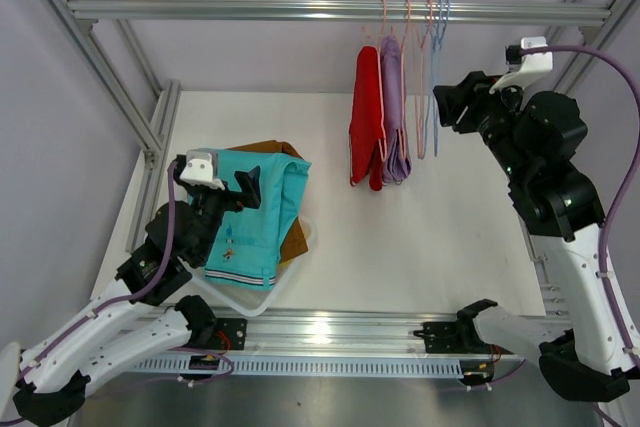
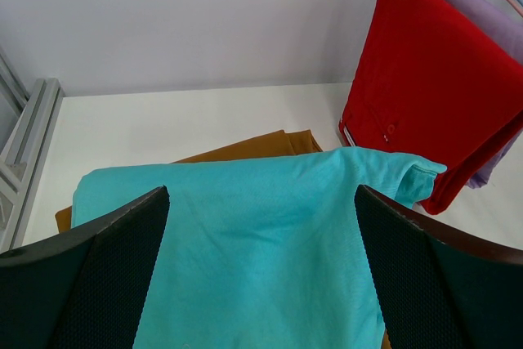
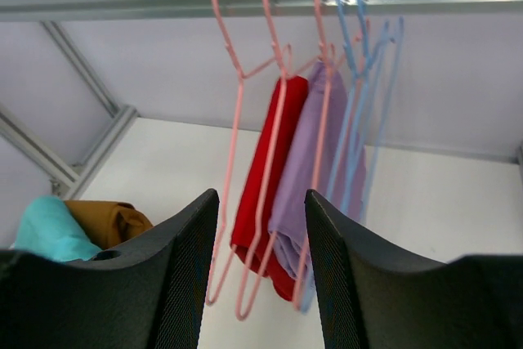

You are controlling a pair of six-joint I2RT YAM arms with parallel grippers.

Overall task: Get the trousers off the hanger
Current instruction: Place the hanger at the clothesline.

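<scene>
Roughly halfway through, judging by the cloth. Directly under the left claw (image 1: 248, 185), spread to its widest and gripping nothing: the teal trousers (image 1: 255, 217), laid flat with the striped waistband toward the near edge, on top of the brown trousers (image 2: 253, 146), both in a shallow white tray (image 1: 235, 299). No yellow pair in sight, perhaps buried lower in that pile, impossible to say. Far off to that claw's right and beyond it: the red trousers (image 1: 365, 122) and, pressed against them, the lilac trousers (image 1: 394, 117), each folded over a pink hanger on the rail (image 1: 300, 10). Right claw (image 1: 447, 102) raised to hanger height, about half spread with nothing between the fingers, facing the row from its right side. Nearest to it, the bare hangers (image 1: 428, 87), pink and blue; just behind those, the lilac pair, then the red. So two pairs plainly off, two left to pull. Likely next for the right claw: past the bare wires to the lilac cloth, with some risk of snagging a hanger on the way.
</scene>
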